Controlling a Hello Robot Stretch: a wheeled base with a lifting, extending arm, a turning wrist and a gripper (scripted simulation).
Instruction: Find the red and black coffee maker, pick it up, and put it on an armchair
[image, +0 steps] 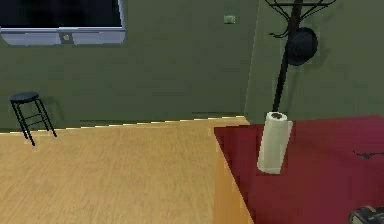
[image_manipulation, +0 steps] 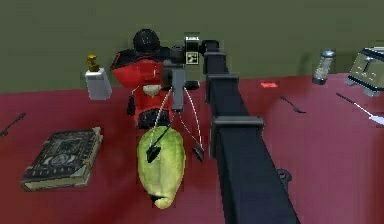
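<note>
Forward view: paper roll (image: 273, 142), stool (image: 30, 112). Arm side view: coffee maker (image_manipulation: 145, 78) upright behind gripper (image_manipulation: 176, 150); jaws, hold: cannot tell.

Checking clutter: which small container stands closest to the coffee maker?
The pale gold-capped bottle, beside the coffee maker; the grey shaker stands far off near the arm side view's right edge.
</note>
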